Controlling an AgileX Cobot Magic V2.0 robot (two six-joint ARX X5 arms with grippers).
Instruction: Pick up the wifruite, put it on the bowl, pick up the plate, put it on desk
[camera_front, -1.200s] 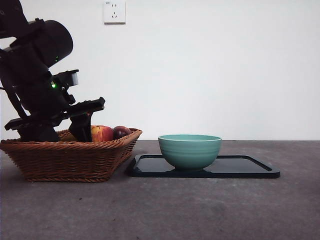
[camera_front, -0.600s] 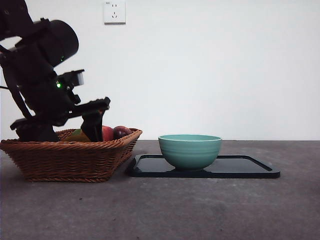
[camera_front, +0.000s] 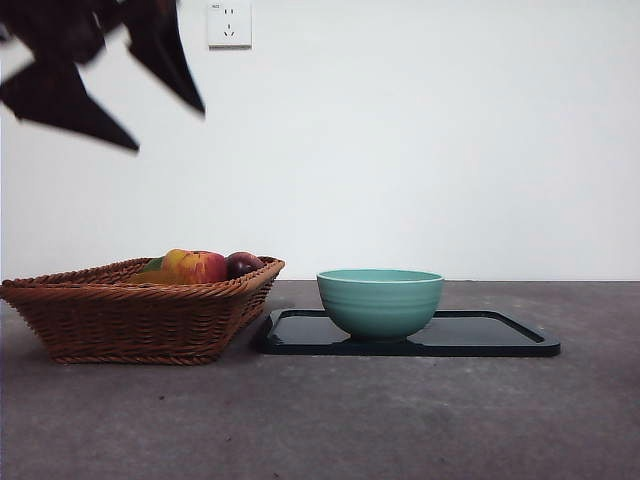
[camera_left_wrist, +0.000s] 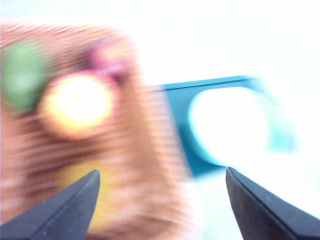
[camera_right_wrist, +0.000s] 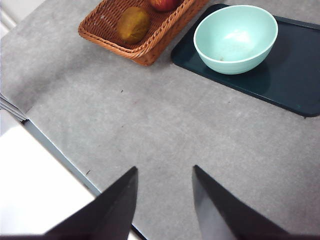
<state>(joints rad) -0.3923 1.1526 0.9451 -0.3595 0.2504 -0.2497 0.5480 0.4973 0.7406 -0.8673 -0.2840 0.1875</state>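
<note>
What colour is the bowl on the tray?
Teal-green with a pale rim; the bowl shows best in the front view.

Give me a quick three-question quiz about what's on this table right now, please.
1. True or false: the bowl has fruit in it.
2. What does the bowl stand on: A) wicker basket, B) dark tray, C) bare desk?
3. Are the left gripper fingers holding anything?

Key: 1 false, it looks empty. 2 B. 3 No, they are apart with nothing between them.

Black tapered claw (camera_right_wrist: 164, 200), matte wedge-shaped jaws
</note>
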